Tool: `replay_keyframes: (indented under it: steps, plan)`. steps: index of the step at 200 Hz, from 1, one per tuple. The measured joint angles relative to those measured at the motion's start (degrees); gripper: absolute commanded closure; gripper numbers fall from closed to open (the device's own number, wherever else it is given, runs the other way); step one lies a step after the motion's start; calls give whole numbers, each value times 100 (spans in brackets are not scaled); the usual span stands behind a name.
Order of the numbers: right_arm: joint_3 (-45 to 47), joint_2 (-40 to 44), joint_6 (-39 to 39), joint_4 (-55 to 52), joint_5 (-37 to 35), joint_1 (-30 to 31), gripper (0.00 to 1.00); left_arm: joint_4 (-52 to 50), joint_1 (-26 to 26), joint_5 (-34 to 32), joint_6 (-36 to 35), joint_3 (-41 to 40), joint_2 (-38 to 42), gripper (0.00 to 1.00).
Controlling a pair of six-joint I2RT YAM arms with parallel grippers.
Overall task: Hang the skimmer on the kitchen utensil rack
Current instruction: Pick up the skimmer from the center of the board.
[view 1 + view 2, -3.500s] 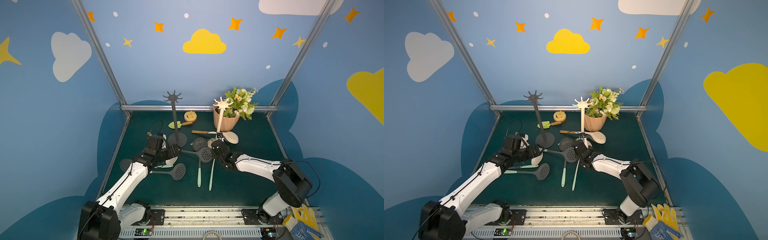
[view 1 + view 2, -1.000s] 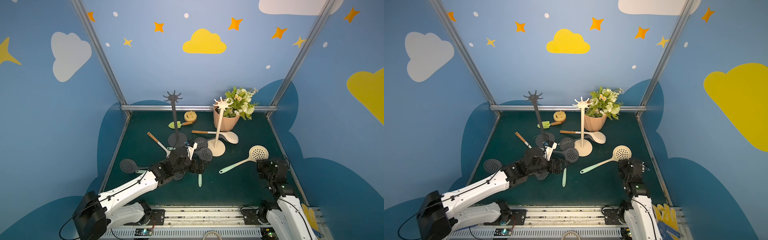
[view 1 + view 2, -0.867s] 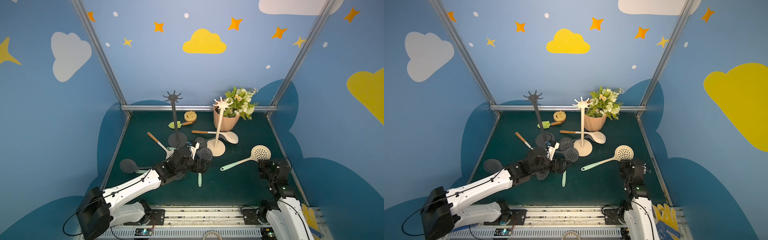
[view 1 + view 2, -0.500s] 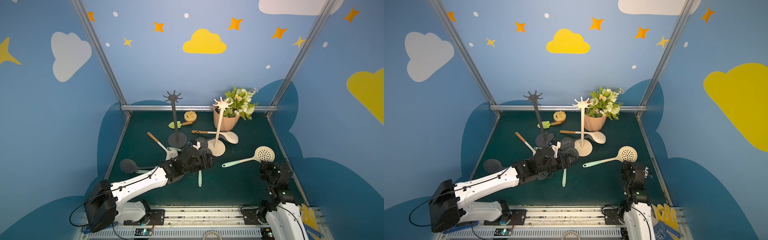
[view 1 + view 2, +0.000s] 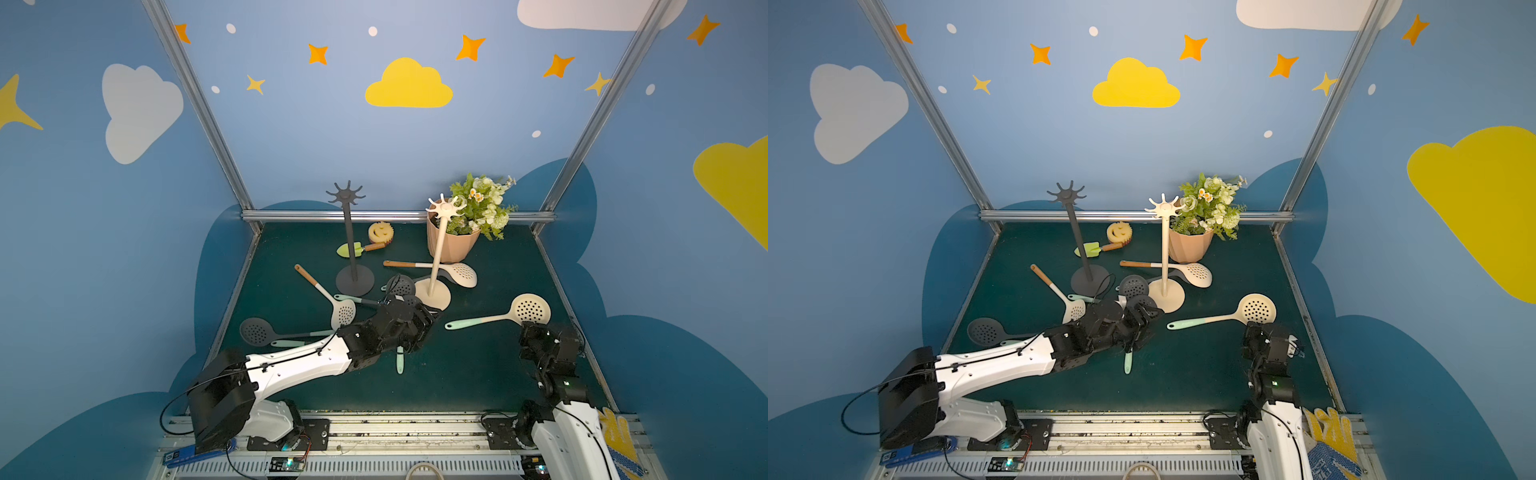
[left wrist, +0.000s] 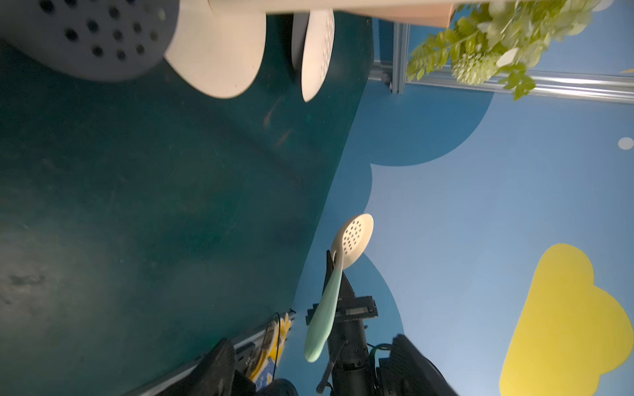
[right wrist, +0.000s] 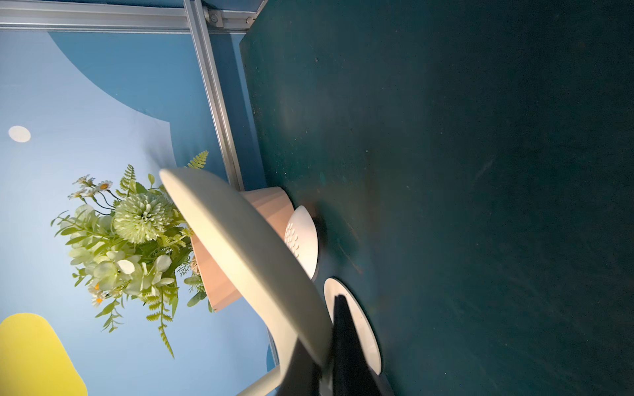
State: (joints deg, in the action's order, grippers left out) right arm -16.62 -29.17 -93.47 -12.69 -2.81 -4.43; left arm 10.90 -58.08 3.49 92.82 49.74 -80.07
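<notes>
Right gripper (image 5: 523, 325), clamped on the skimmer (image 5: 531, 309), has withdrawn; left gripper (image 5: 428, 318), jaws indeterminate, now reaches toward the skimmer's mint handle, probably to take hold of it.

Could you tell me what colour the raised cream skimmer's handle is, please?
The skimmer's handle is mint green; the left wrist view shows it best.

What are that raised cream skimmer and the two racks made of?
The cream skimmer looks like matte silicone or plastic: no glare, mint handle. The cream rack and dark grey rack look smooth, matte, evenly coloured: plastic or painted metal, hard to tell.
</notes>
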Motion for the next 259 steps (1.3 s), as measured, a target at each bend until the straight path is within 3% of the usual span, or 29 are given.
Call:
replay_keyframes:
  steps: [72,106,216,259]
  plan:
    - [-2,-74,-63,-2,-114,0,96,476,-374,-83,568,476,-688,43]
    - [-4,-72,-72,-7,-125,-7,96,708,-459,-122,439,660,-1051,49]
    - [-22,175,-111,-236,-203,-26,96,817,-544,-874,-66,782,-1292,45]
    - [-22,166,-114,-260,-205,-26,96,938,-546,-1248,-111,782,-1390,54]
